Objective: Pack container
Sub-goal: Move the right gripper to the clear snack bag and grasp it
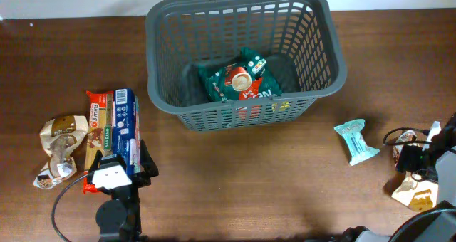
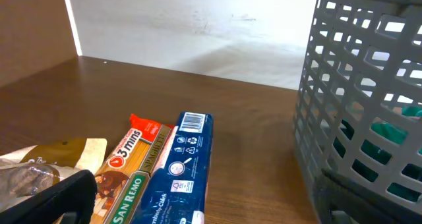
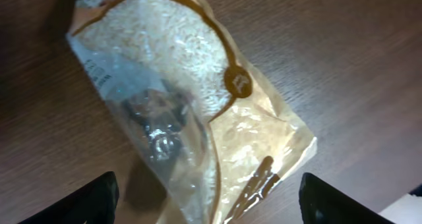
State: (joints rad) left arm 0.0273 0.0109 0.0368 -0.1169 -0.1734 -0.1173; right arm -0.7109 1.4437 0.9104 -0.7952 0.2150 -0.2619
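The container (image 1: 214,119) stands beyond the left gripper (image 1: 117,164), to its right.

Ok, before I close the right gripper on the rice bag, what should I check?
1. Jaws of the right gripper open: ok.
2. The rice bag lies under it, between its fingers: ok.
3. Fingers low enough to grip the bag: cannot tell.
4. Room in the container beside the green packet: ok.
5. The teal packet lies off the path to the container: no.
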